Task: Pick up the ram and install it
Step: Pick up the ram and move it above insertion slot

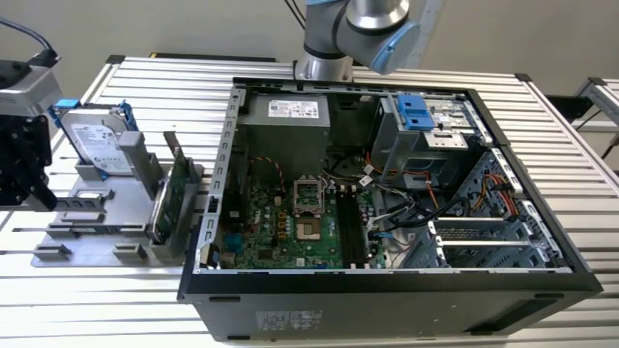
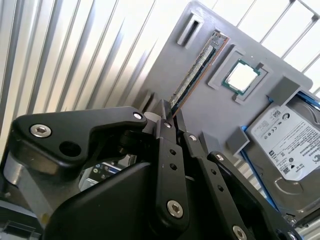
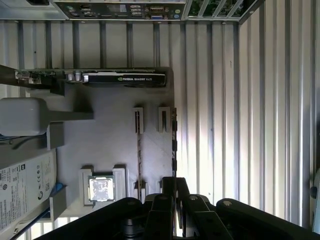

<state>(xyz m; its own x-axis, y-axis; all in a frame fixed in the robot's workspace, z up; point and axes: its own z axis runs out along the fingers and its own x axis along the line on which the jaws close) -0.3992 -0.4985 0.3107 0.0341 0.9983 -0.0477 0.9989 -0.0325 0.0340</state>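
The ram (image 2: 196, 70) is a slim stick seen edge-on, standing in a slot of the grey holder tray (image 2: 200, 125). In the first wrist view the ram (image 3: 139, 155) lies beside an empty slot (image 3: 163, 119). My gripper (image 2: 169, 114) hangs over the tray's near end, close to the stick's end, with its black fingers (image 3: 167, 190) drawn together and another ram stick between them. In the exterior view my gripper (image 1: 27, 199) is at the far left above the tray (image 1: 97, 250). The motherboard's black slots (image 1: 353, 232) lie inside the open computer case (image 1: 387, 286).
On the tray also sit a processor chip (image 3: 101, 189), a silver hard drive (image 2: 285, 145) and a green card (image 1: 167, 196) standing upright. The case stands to the exterior view's right of the tray on a ribbed metal table (image 1: 97, 319). Cables and drive bays fill the case's far side.
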